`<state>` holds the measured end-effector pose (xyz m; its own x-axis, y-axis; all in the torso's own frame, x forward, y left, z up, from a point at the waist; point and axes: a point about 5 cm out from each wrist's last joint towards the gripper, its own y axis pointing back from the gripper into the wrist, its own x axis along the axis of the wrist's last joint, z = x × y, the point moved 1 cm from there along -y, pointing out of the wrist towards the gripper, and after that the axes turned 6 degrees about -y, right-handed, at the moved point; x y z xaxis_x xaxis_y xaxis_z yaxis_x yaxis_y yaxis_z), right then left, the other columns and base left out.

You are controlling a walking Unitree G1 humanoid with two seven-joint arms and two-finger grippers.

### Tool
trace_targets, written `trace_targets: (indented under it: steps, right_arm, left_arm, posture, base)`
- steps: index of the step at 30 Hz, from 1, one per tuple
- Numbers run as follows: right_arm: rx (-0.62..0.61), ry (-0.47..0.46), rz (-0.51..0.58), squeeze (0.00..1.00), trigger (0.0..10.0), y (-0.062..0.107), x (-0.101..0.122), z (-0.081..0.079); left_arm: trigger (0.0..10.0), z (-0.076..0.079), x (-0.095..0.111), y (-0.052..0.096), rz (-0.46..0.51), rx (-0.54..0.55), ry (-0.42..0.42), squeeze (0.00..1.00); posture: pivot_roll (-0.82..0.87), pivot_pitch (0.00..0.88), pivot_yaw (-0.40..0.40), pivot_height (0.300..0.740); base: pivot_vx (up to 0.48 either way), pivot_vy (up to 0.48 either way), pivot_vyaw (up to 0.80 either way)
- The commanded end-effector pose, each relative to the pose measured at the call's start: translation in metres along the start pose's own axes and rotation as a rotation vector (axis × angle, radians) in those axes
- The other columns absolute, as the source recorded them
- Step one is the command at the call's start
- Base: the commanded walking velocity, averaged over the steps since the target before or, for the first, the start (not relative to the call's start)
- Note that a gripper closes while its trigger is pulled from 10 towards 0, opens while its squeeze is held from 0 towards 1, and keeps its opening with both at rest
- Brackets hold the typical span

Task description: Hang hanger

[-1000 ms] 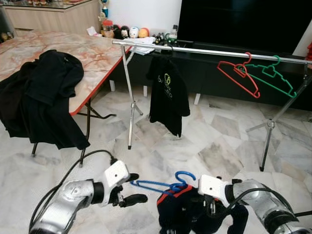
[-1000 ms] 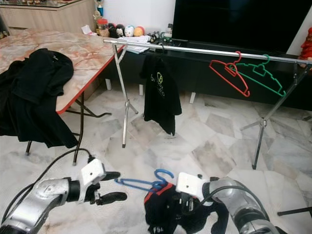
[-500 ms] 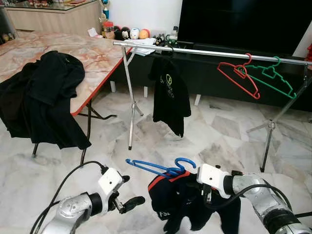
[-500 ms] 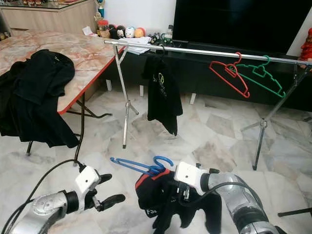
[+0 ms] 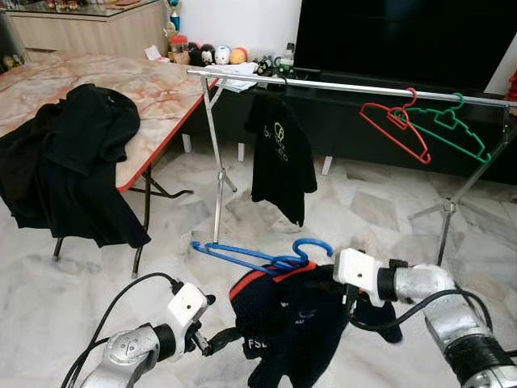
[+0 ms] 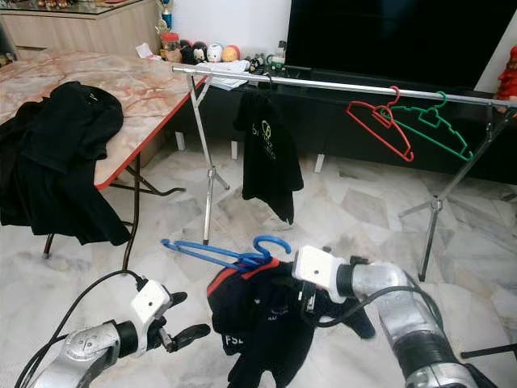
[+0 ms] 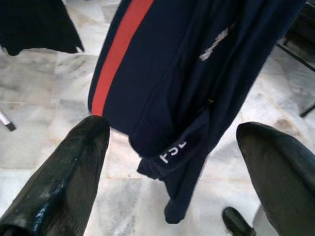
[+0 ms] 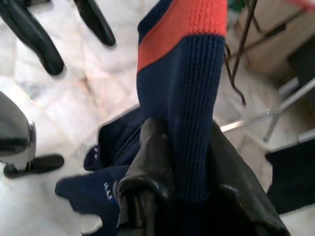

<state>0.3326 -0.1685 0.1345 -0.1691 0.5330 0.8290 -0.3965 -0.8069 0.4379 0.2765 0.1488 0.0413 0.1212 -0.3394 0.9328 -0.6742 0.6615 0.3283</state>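
A blue hanger carries a navy garment with a red stripe, low over the floor in front of me. My right gripper is shut on the garment's red and navy collar just under the hanger's hook. My left gripper stands open beside the garment's lower left edge, its fingers spread wide and touching nothing. Farther off stands a silver clothes rail holding a black T-shirt, a red hanger and a green hanger.
A marble-topped folding table at the left has black clothes draped over its edge. The rail's tripod legs stand on the marble floor. A dark TV and low cabinet lie behind the rail.
My right gripper has lifted the garment and blue hanger higher and a little to the left. My left gripper has sunk lower and now sits by the garment's hem.
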Motion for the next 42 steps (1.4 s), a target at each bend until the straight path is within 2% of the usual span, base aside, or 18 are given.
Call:
trace_targets:
  steps: [1,2,3,4,8,15,42]
  right_arm:
    - [-0.020,0.025,0.075,0.00,0.0,0.012,0.018,0.010]
    - [-0.011,0.025,0.087,0.00,0.0,0.013,0.020,0.009]
    - [-0.006,0.027,0.090,0.00,0.0,0.015,0.022,0.009]
    - [0.004,0.028,0.085,0.00,0.0,0.017,0.022,0.008]
    - [0.047,0.025,0.074,0.00,0.0,0.022,0.022,0.003]
    - [0.082,0.014,0.078,0.00,0.0,0.032,0.027,-0.002]
    - [0.082,0.014,0.078,0.00,0.0,0.032,0.027,-0.002]
  left_arm:
    - [10.0,-0.001,0.001,-0.004,0.004,0.017,-0.014,0.00]
    - [10.0,-0.002,0.002,-0.005,0.012,0.027,-0.010,0.00]
    - [10.0,-0.003,0.002,-0.007,0.014,0.032,0.007,0.56]
    - [10.0,-0.003,0.002,-0.009,0.014,0.030,0.016,1.00]
    - [10.0,-0.005,0.002,-0.014,0.008,0.040,-0.010,1.00]
    - [10.0,-0.016,0.003,-0.018,0.035,0.117,0.022,1.00]
    - [10.0,-0.016,0.003,-0.018,0.035,0.117,0.022,1.00]
  posture:
    - [0.05,0.059,-0.012,0.740]
    - [0.05,0.059,-0.012,0.740]
    - [0.04,0.065,-0.011,0.740]
    - [0.04,0.070,-0.012,0.740]
    - [0.03,0.074,-0.011,0.740]
    - [0.02,0.079,-0.005,0.740]
    - [0.02,0.079,-0.005,0.740]
  base:
    - [0.000,0.000,0.00]
    - [0.000,0.000,0.00]
    - [0.000,0.000,0.00]
    - [0.000,0.000,0.00]
    - [0.000,0.000,0.00]
    - [0.000,0.000,0.00]
    - [0.000,0.000,0.00]
